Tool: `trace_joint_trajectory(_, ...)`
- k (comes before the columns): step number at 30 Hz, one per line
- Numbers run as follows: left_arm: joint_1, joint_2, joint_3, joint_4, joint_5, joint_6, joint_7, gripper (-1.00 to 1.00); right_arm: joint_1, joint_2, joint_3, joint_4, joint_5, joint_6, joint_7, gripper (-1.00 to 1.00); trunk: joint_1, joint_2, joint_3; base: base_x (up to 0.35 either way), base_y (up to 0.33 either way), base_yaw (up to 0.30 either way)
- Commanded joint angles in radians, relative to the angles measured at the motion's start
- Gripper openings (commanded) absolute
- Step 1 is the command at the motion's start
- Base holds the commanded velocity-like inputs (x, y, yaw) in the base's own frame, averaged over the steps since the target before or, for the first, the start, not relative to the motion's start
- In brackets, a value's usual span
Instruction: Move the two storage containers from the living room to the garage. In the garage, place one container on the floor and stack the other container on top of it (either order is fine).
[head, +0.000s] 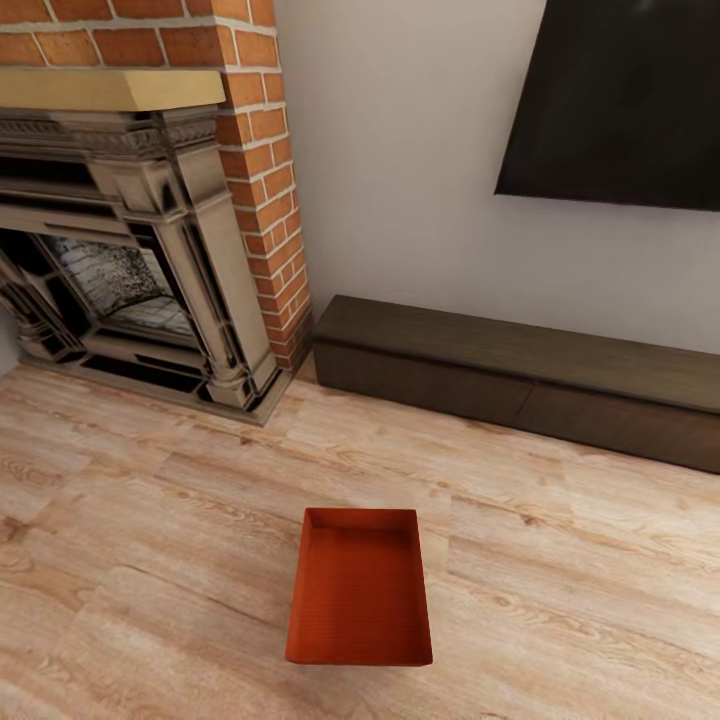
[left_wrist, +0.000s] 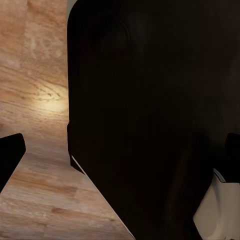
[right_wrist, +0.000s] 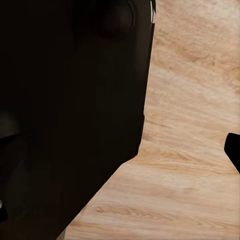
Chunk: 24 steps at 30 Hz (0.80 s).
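Observation:
One orange-red storage container (head: 359, 590) sits on the light wood-plank floor of the living room, low in the middle of the head view, lidless and empty, its long side pointing toward the wall. In the left wrist view my left gripper (left_wrist: 120, 155) is open, with a black fingertip (left_wrist: 10, 156) over the planks and nothing between the fingers. My right gripper (right_wrist: 117, 175) is open too, one fingertip (right_wrist: 233, 149) showing over the wood. Both wrist views look past my own dark body. The garage is out of view.
A red brick fireplace (head: 130, 220) stands at the back left. A long low dark cabinet (head: 520, 375) runs along the white wall beneath a black TV (head: 620, 100). Wood flooring (head: 150, 560) spreads around the container.

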Motion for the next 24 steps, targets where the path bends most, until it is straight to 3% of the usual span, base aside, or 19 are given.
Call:
trace_joint_trajectory(1, -0.001, 0.0, -0.001, 0.001, 0.01, -0.003, -0.003, 1.0, -0.001, 0.001, 0.008, 0.003, -0.009, -0.005, -0.001, 1.0, 0.0, 0.0, -0.001, 0.0, 0.0, 0.0)
trace_joint_trajectory(24, -0.001, -0.003, 0.001, 0.0, 0.013, -0.004, -0.003, 1.0, -0.001, 0.001, 0.009, 0.003, -0.007, -0.009, -0.012, 1.0, 0.0, 0.0, -0.001, 0.0, 0.0, 0.0)
